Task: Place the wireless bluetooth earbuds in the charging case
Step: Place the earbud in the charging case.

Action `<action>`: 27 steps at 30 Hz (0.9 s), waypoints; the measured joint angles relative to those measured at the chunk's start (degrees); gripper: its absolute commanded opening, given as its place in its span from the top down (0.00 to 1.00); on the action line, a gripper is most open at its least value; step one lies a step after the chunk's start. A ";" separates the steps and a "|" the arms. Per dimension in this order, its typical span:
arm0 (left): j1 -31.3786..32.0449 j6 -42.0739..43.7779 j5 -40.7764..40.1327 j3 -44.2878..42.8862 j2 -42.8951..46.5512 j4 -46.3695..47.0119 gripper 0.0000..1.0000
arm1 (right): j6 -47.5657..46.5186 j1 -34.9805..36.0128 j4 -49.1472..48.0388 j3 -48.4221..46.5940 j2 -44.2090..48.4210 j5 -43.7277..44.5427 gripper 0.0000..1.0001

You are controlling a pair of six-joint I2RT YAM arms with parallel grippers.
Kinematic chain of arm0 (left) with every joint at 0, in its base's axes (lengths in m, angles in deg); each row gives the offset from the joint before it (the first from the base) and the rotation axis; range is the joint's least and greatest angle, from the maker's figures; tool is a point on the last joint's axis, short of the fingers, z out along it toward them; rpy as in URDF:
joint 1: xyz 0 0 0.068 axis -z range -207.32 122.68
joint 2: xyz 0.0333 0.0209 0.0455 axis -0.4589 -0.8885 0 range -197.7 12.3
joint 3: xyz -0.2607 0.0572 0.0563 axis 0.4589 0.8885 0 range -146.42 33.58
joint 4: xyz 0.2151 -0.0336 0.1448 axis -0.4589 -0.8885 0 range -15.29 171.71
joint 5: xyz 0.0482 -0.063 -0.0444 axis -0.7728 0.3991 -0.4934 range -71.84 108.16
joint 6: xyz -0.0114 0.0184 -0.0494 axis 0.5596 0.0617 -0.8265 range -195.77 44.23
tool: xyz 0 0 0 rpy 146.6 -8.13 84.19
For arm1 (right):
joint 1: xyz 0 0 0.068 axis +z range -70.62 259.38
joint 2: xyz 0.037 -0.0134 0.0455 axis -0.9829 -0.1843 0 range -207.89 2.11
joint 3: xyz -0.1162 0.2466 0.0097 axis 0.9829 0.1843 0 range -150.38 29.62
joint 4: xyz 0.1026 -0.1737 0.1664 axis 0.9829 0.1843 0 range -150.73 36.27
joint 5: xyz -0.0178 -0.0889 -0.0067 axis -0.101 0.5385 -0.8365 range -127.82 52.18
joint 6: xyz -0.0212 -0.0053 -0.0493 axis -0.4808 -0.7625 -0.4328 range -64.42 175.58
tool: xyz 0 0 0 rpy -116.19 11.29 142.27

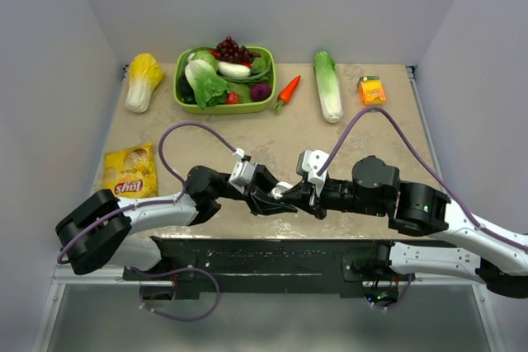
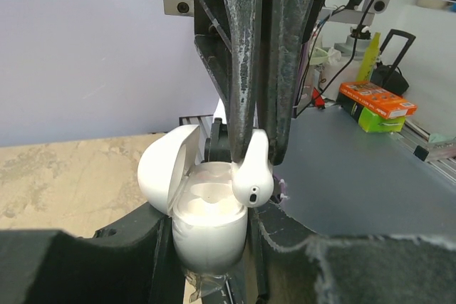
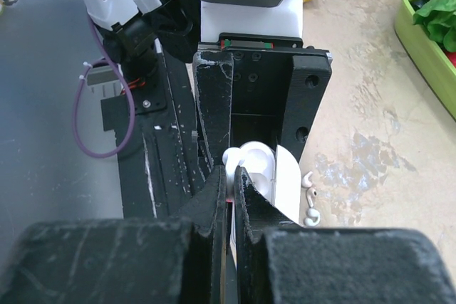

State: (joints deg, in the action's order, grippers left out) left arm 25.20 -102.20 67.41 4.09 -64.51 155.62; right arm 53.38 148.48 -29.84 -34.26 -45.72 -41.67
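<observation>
My left gripper is shut on the white charging case and holds it upright with the lid swung open to the left. My right gripper is shut on the stem of a white earbud, whose head sits at the right rim of the open case, over an empty socket. In the right wrist view the earbud shows just past my fingertips, with the case behind it. A second earbud lies on the table beside the case. In the top view both grippers meet at mid-table.
A green basket of vegetables stands at the back. A napa cabbage, a carrot, a long green cabbage and an orange box lie along the back. A yellow snack bag lies at the left.
</observation>
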 measured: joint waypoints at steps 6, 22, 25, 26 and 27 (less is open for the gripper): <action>-0.02 -0.55 -0.04 0.00 -0.02 -0.15 1.00 | 0.02 0.00 -0.07 0.37 0.44 0.44 1.00; 0.00 -1.64 0.09 0.00 -0.68 0.15 1.00 | 0.00 -0.02 -0.02 0.66 0.92 3.34 1.00; 0.00 -1.66 0.11 0.00 -0.68 0.15 1.00 | 0.02 -0.02 -0.07 0.90 0.61 3.34 1.00; 0.00 -1.68 0.26 0.00 -0.68 0.13 1.00 | 0.02 -0.02 -0.13 1.03 0.50 3.34 1.00; 0.00 -1.68 0.39 0.00 -0.74 0.11 1.00 | 0.00 -0.02 -0.20 1.11 0.39 3.37 1.00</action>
State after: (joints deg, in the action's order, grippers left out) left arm 25.20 -103.89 67.80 4.09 -65.25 155.73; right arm 53.38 148.46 -30.03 -33.14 -45.33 -38.31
